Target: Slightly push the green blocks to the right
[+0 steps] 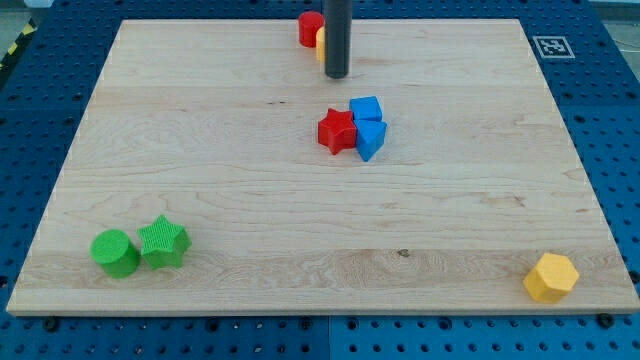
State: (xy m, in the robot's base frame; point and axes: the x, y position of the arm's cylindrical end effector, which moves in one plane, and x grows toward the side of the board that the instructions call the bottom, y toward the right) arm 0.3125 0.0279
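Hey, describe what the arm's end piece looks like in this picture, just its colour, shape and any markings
Only a straight rod shows: a smooth cylinder, dark grey to black, with a faint lengthwise sheen. It enters from the view's top edge and ends bluntly at my tip. No cables, labels or markings are visible on it, and the rest of the arm is out of frame.

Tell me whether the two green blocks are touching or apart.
Touching. The green cylinder and green star sit edge to edge near the view's bottom left. My tip is far off, near the top.
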